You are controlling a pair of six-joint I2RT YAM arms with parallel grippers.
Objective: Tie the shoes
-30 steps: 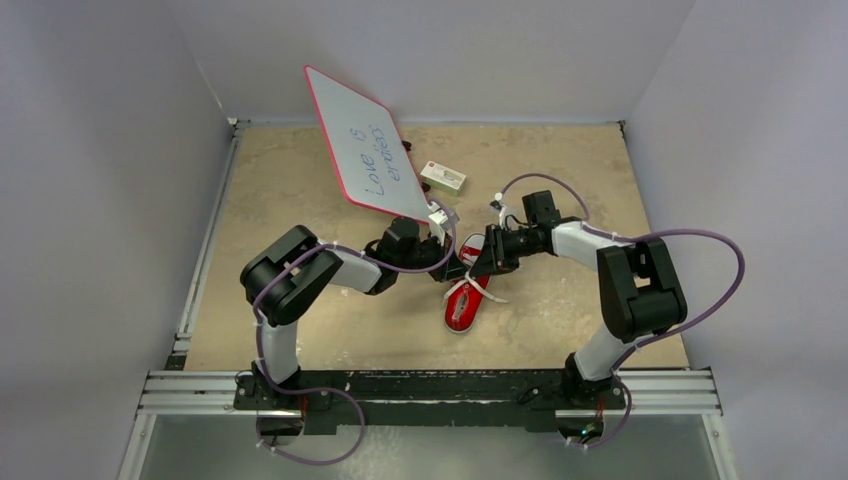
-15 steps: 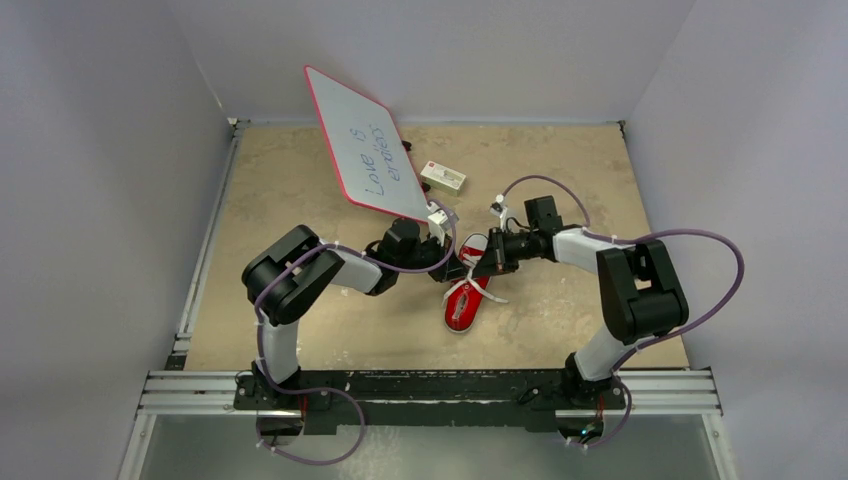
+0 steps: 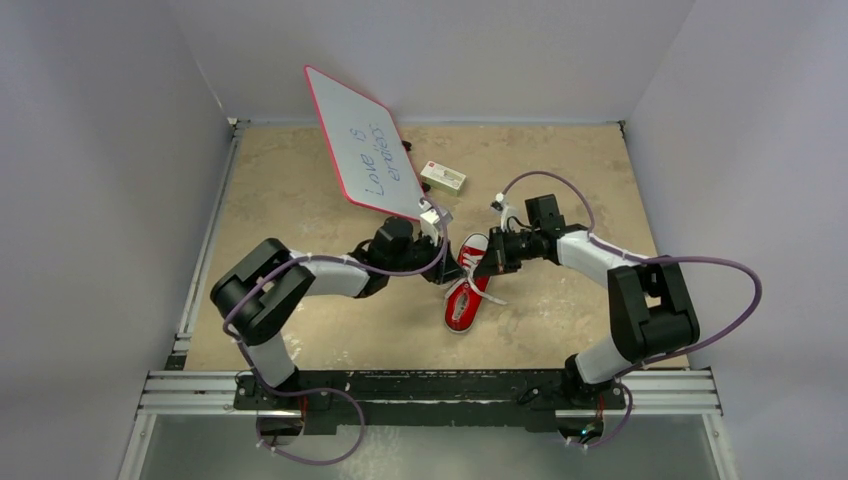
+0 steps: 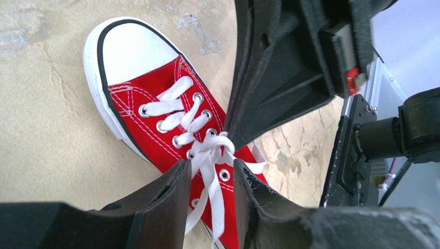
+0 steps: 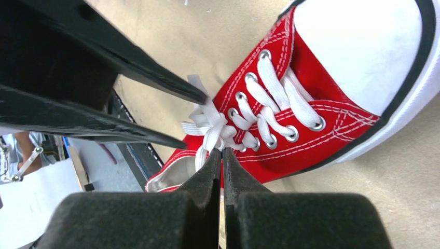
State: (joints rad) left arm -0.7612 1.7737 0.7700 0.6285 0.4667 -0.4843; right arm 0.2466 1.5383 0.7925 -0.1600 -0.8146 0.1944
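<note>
A small red canvas sneaker (image 3: 463,300) with a white rubber toe cap lies near the middle of the beige tabletop (image 3: 300,200), toe away from the arm bases, between the two grippers. The left gripper (image 4: 210,166) has its fingers spread, and a loose strand of the white laces (image 4: 205,155) runs between them unpinched. The right gripper (image 5: 220,151) has its fingers pressed together, pinching the laces at the knot above the eyelets. A small white box (image 3: 442,178) sits farther back, well apart from the sneaker; its contents do not show.
</note>
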